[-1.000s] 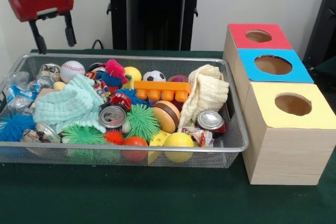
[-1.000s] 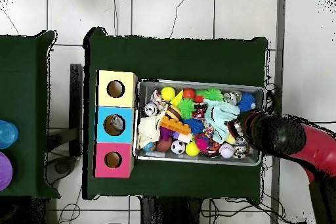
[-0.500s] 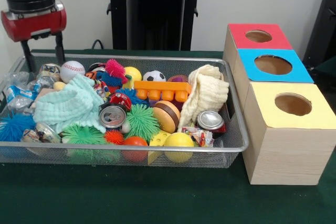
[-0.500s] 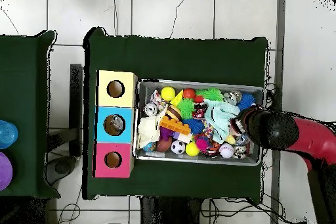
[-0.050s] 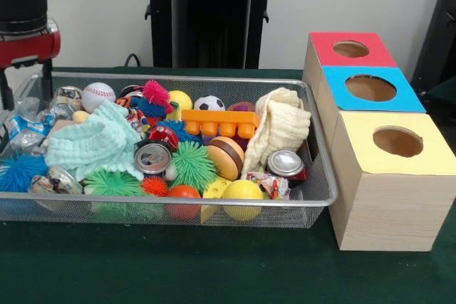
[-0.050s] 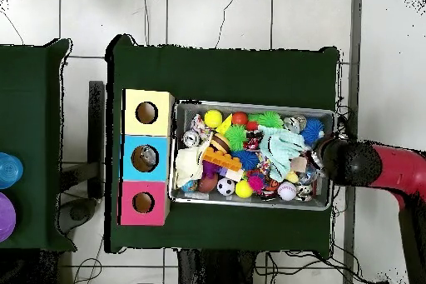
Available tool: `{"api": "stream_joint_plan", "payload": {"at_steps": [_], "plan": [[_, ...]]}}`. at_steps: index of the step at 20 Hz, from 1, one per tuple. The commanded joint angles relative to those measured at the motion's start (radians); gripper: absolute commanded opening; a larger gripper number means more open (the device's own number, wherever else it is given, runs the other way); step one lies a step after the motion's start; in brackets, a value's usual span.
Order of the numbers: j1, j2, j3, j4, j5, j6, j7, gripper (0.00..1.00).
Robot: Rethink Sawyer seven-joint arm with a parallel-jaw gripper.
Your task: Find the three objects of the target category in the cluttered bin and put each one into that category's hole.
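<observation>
Here, hand [image 5: 25, 80] above bin's [image 5: 214, 204] end, cans [image 5: 152, 156] apart.

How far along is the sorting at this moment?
Something already sits in the blue box hole; the others look empty. The gripper, at the bin's end farthest from the boxes, carries nothing visible. Several cans and the balls remain in the clutter.
</observation>
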Motion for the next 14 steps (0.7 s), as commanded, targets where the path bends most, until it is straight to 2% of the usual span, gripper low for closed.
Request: {"api": "stream_joint_plan", "payload": {"at_steps": [1,7,14], "plan": [[-0.024,0.049,0.010,-0.062,-0.122,0.104,-0.309,1.00],[-0.015,0.069,0.018,-0.054,-0.152,0.084,-0.276,1.00],[-0.003,0.132,0.037,-0.071,-0.163,0.063,-0.250,1.00]]}}
